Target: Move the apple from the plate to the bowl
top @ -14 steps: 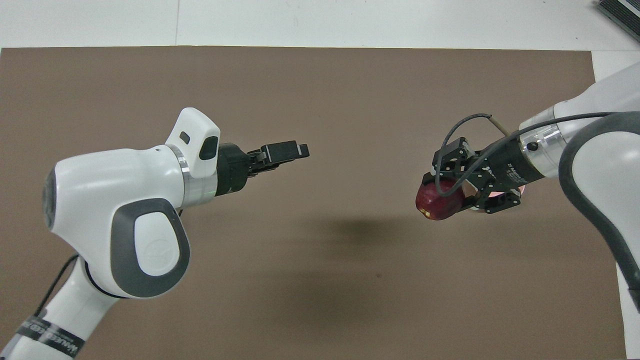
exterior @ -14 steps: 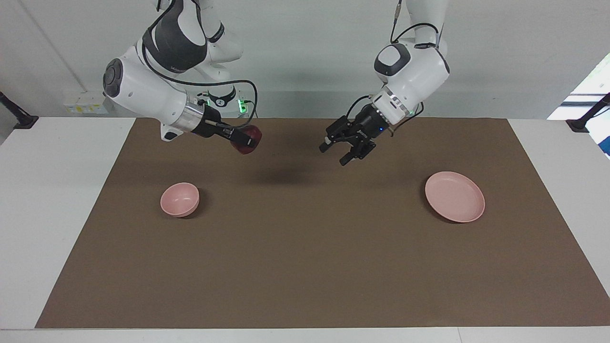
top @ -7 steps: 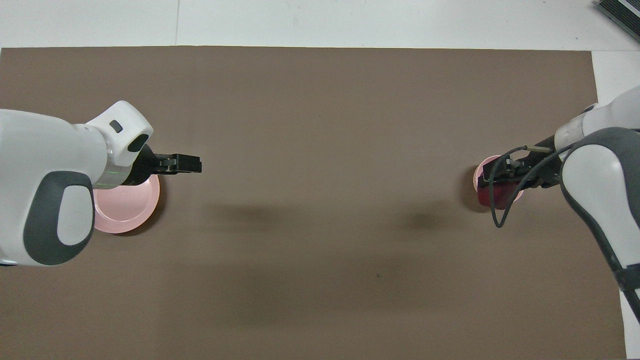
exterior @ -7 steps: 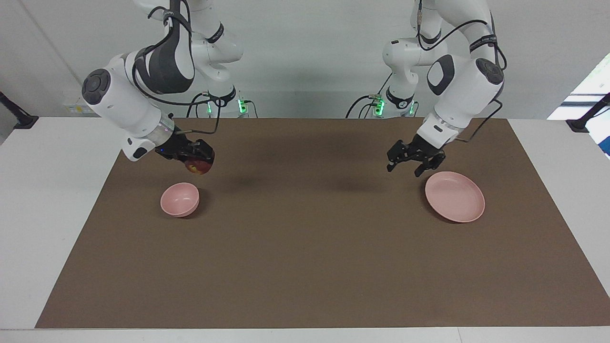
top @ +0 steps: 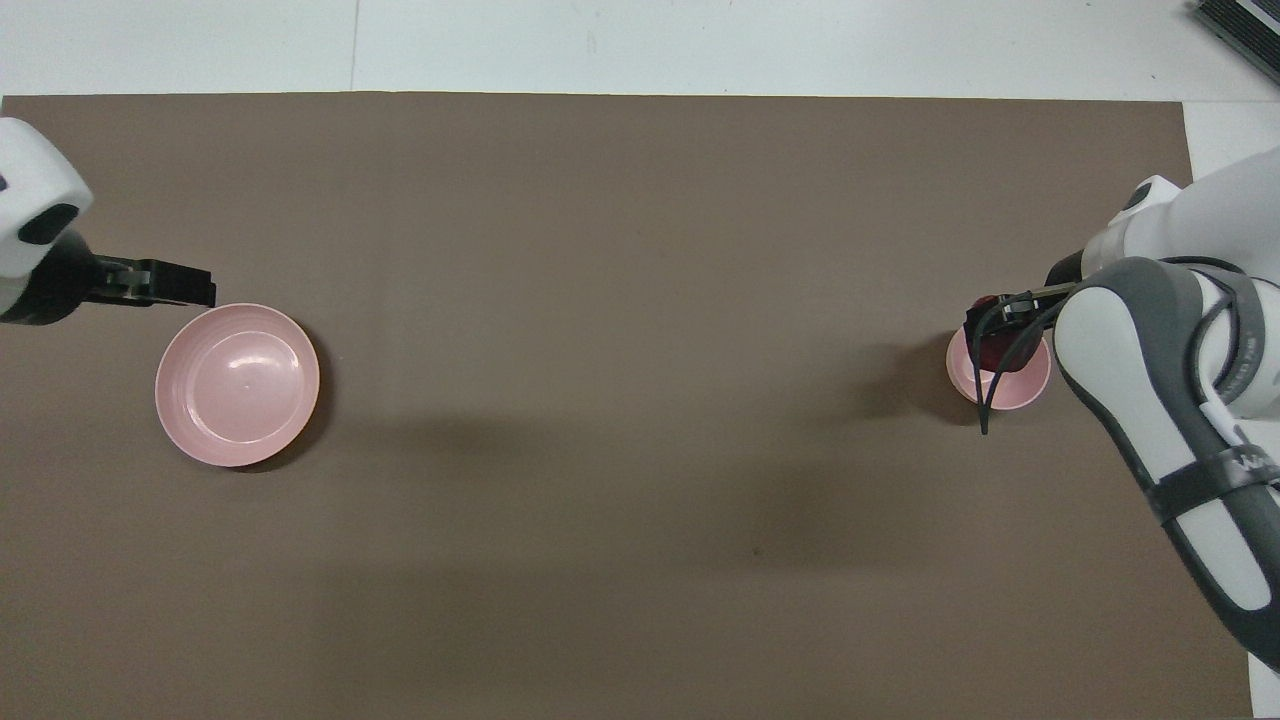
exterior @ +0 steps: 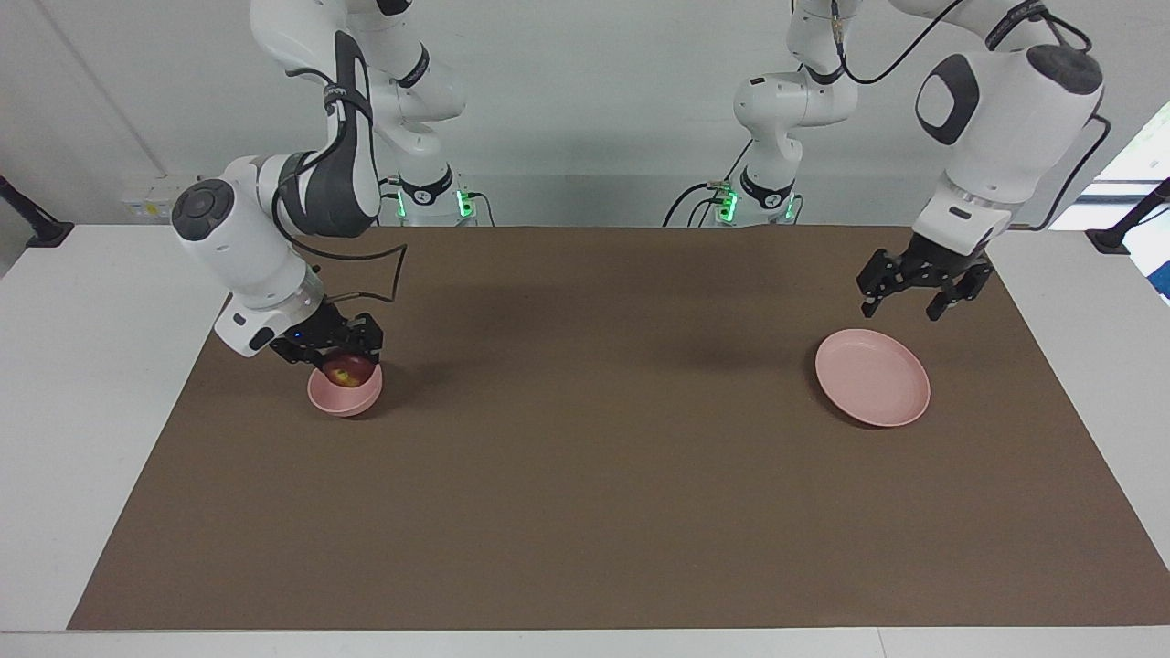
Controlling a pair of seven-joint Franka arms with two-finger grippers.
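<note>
The dark red apple (exterior: 346, 372) with its yellowish patch is held just above the small pink bowl (exterior: 345, 398) at the right arm's end of the table. My right gripper (exterior: 336, 358) is low over the bowl and shut on the apple. In the overhead view the apple (top: 992, 349) shows above the bowl (top: 1003, 390) in the right gripper (top: 990, 325). The flat pink plate (exterior: 873, 377) lies bare at the left arm's end. My left gripper (exterior: 900, 306) is open and empty, raised over the mat beside the plate's far rim; the plate (top: 237, 385) and left gripper (top: 190, 290) also show in the overhead view.
A brown mat (exterior: 585, 457) covers most of the white table. Nothing else lies on it between the bowl and the plate.
My right gripper has carried the apple from mid-table to the bowl and is lowering it. My left gripper has swung out from the middle to beside the plate.
</note>
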